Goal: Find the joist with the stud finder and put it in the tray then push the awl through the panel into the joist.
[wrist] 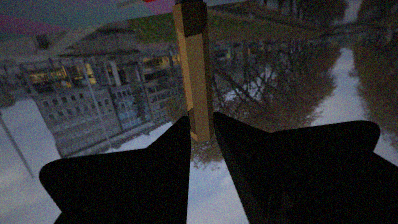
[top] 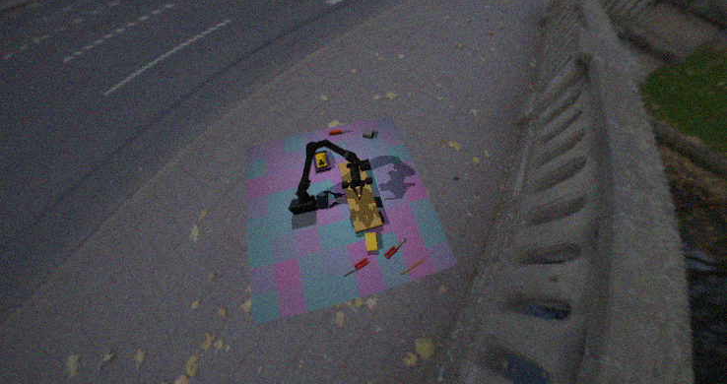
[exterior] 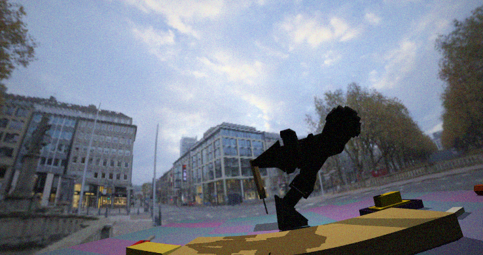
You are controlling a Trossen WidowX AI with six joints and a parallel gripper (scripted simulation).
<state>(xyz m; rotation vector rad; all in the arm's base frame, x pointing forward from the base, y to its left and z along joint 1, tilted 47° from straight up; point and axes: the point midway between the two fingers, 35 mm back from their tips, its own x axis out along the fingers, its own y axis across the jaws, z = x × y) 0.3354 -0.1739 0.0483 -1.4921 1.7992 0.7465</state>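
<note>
My gripper is shut on the wooden handle of the awl. The awl hangs from the fingertips, with its thin dark spike pointing down at a tilt and clear of any surface in the exterior view. In the top view the gripper appears over the tan floor panel, with its shadow falling nearby. The yellow stud finder sits in the dark purple tray. The joist is hidden, and no hole can be made out on the panel.
A yellow block stands at the panel's near end. Two red-handled tools and a thin orange stick lie beyond it. An orange-handled tool and a grey object lie at the far edge. A whitish block is behind the panel.
</note>
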